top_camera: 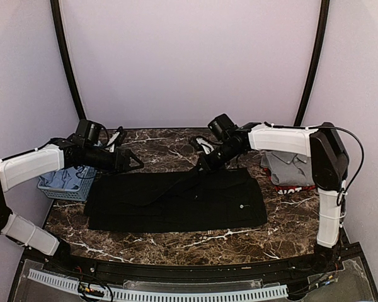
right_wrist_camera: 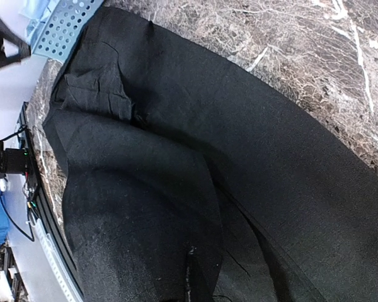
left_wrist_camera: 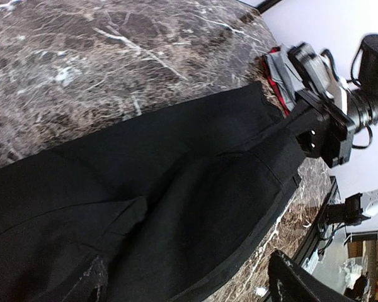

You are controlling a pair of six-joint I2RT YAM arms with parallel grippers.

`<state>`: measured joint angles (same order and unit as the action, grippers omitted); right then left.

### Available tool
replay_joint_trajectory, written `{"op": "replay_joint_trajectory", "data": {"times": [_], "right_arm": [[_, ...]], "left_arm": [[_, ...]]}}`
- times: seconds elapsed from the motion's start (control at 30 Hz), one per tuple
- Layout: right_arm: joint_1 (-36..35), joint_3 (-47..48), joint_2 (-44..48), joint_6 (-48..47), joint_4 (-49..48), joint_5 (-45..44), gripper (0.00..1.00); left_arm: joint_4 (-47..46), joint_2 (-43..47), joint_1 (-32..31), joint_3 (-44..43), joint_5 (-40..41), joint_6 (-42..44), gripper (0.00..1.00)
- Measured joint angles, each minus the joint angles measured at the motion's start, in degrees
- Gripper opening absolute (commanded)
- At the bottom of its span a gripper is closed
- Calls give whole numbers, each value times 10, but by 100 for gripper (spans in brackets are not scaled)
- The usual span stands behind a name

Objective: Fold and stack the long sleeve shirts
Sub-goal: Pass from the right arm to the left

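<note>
The table (top_camera: 170, 141) is showing bare marble past the black shirt (top_camera: 176, 204), which is lying flat mid-table. My right gripper (top_camera: 206, 165) is pinching its far edge, tenting cloth; left gripper (top_camera: 137, 162) is hovering by the far-left corner, can't tell whether it's spread.

Three shirts lie here, one black shirt (top_camera: 176, 201), one grey shirt (top_camera: 291, 167), one red-edged shirt (top_camera: 291, 187), plus one basket (top_camera: 62, 192).
</note>
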<state>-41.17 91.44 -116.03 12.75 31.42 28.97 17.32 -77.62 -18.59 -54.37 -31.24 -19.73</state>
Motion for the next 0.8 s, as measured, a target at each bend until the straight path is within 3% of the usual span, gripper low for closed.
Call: {"op": "replay_joint_trajectory", "data": {"times": [0.37,0.8], "right_arm": [[9,0,0,4,-13,39,0],[19,16,-8,-5,0,60,0]], "left_arm": [[-120,2,-144,42,40,27,74],[-211,-74,-222,83,158,156,73]]}}
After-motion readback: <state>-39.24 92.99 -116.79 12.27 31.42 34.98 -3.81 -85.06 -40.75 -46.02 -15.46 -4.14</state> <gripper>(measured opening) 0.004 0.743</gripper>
